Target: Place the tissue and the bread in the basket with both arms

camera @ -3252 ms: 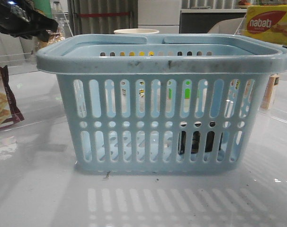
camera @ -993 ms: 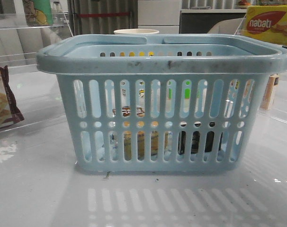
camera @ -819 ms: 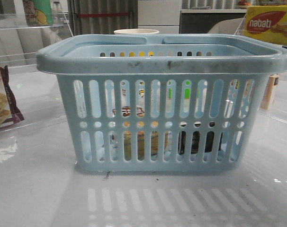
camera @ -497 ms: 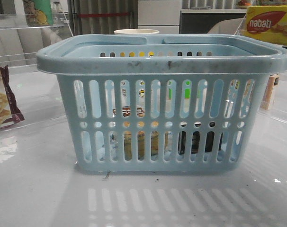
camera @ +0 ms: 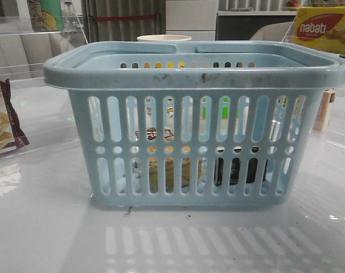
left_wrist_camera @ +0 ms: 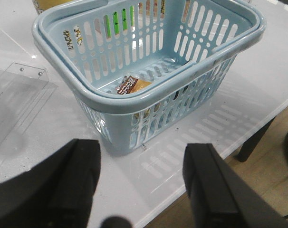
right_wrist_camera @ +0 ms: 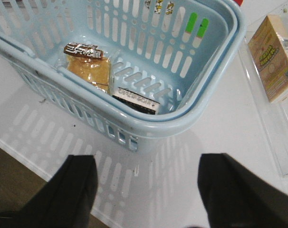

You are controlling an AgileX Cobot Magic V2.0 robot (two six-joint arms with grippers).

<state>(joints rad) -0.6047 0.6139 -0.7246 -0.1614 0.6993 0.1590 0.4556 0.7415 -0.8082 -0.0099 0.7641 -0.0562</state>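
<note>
Both packets are being held by the basket [camera: 195,122] itself, which is standing near the front edge of the desk, well in from the side edges. The bread [right_wrist_camera: 89,66] is lying flat on the basket floor, and the tissue [right_wrist_camera: 134,100] is resting just beside it, close to the basket wall. The left gripper [left_wrist_camera: 139,185] is being held wide open and empty above the desk, outside the basket, and the right gripper [right_wrist_camera: 146,187] is likewise spread apart with nothing between its fingers. Little is left to go wrong, judging from this. A low sweep of either arm on the way out is being risked, and the rim could be clipped, so that the light basket is nudged toward the front edge.
</note>
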